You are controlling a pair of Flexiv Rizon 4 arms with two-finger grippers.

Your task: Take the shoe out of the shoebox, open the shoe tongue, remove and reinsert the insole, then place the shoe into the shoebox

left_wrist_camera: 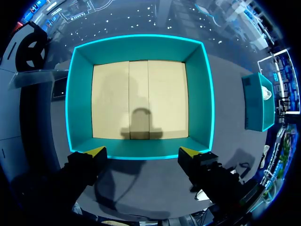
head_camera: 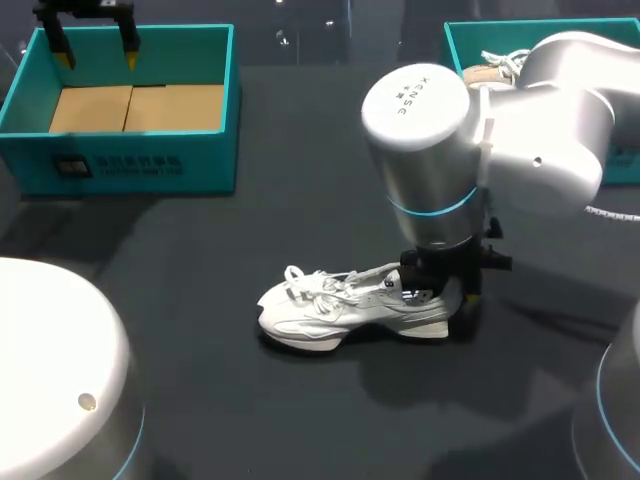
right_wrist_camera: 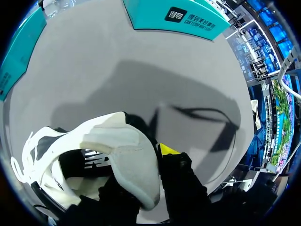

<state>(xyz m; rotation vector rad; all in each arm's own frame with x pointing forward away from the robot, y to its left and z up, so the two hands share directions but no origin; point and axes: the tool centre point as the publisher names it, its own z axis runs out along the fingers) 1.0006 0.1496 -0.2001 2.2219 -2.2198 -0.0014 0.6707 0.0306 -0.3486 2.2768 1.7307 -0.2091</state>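
Shoe [head_camera: 350, 305] sits mid-table; right gripper [head_camera: 445, 300] seems to pinch its heel. Left gripper [head_camera: 96, 55] hangs open at ten o'clock. Weak pinch could let it slip.

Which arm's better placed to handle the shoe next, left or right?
Right. The right end effector already grips the white sneaker at its heel. The left end effector hangs open above the empty teal shoebox, far from the sneaker.

Two shoeboxes are counted, the ten-o'clock box [head_camera: 130, 165] and the two-o'clock box [head_camera: 452, 45], and two shoes, the white shoe [head_camera: 340, 310] and the boxed shoe [head_camera: 492, 72].
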